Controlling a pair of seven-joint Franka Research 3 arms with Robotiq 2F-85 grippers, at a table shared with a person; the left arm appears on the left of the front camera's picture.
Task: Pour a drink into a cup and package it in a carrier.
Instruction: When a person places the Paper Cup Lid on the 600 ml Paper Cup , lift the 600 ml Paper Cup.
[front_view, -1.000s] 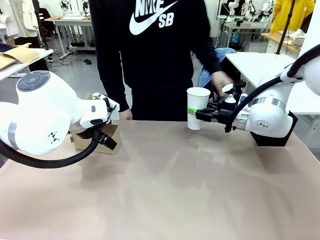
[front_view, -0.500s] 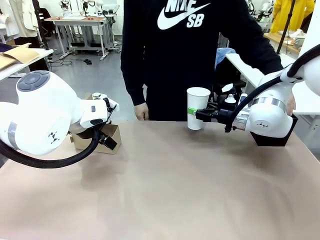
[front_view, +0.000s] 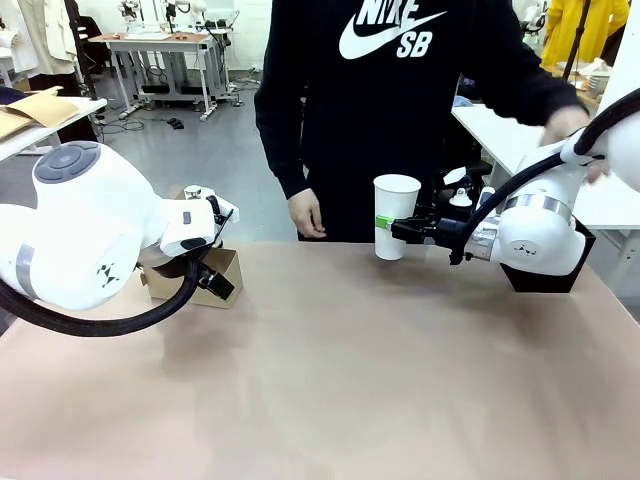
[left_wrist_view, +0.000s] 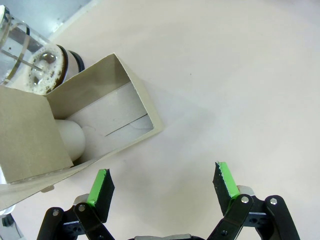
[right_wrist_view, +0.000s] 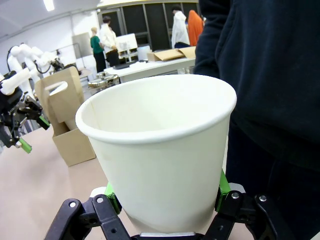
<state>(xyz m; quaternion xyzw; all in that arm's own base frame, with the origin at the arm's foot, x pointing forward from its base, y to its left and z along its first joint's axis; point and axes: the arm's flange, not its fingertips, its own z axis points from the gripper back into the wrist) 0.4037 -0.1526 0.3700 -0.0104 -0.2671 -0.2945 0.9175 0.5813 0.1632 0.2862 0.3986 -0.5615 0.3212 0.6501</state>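
Upright, cup (front_view: 397, 200) (right gripper (front_view: 386, 223) clamping) near table (front_view: 330, 380) edge.

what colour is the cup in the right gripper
The cup is plain white, clearest in the right wrist view.

Cup (front_view: 396, 215) plain white, no print. Carrier (front_view: 224, 268) at frame left brown cardboard, paler grey inside on left wrist view. Table (front_view: 330, 380) flat beige. Left gripper (left_wrist_view: 165, 177) and right gripper (front_view: 388, 224) black, pads (left_wrist_view: 224, 178) bright green. Person's top (front_view: 390, 110) black, white logo. Press pot (left_wrist_view: 30, 60) upper left clear glass, probably brown specks.
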